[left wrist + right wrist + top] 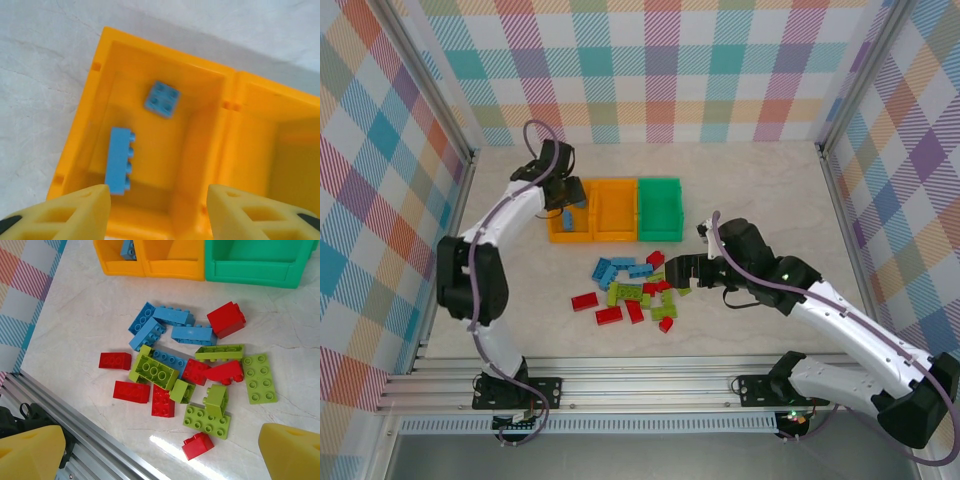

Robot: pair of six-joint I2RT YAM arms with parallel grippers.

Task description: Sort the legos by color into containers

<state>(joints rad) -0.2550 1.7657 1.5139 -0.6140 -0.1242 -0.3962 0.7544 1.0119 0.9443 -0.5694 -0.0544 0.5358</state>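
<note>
Pale marbled surface point(760, 190) inside checked walls point(660, 60) carries three joined bins in a row: two orange ones and a green bin point(660, 205). The left tool point(157, 196) hangs over the left orange bin point(75, 150), its jaws apart with nothing between them. Two blue bricks lie inside that bin, a long brick point(119, 160) and a square brick point(162, 99). The right tool point(680, 272) hovers spread wide and empty above the loose pile of bricks point(185, 370), blue, green and red, near the bins' front.

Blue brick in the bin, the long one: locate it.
Left wrist view: the long blue brick sits inside the left-end orange bin, by its outer wall, near a square blue brick.
</note>
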